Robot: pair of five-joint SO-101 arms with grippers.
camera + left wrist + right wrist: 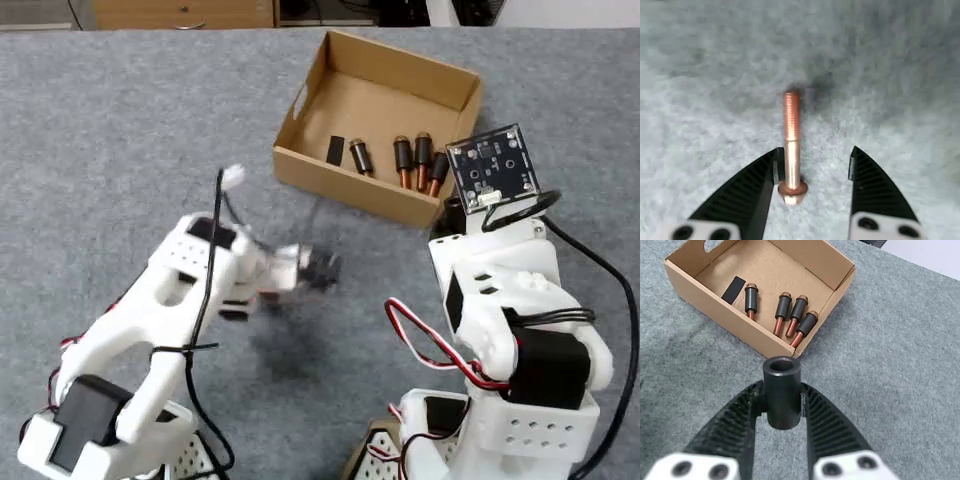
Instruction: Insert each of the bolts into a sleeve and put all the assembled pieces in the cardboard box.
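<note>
Bolt [791, 140], copper-coloured with a flanged hex head, lies on the grey felt-like desk [120, 120] between the left jaws. They stand partly open and grip nothing. The bolt's head end is just beside one jaw, well apart from the other, and its threaded end points away from the wrist. In the high view the left arm [170, 300] stretches over the middle of the desk, short of the cardboard box [300, 150], and its tip is blurred.

The right jaws are closed on a black sleeve [782, 392]. It is held upright between them, with its open bore turned toward the wrist camera. The sleeve hangs above the desk near the front wall of the cardboard box [740, 327], close to one corner.

Inside the box lie four assembled pieces, each a bolt in a black sleeve with the copper head at one end and the thread at the other. One [751, 299] lies apart, and three [797, 312] lie side by side near the box's end wall. A flat black strip [733, 290] lies on the box floor beside the lone piece.

A small circuit board [492, 168] sits on top of the right arm's wrist, and its markings are too small to read.
</note>
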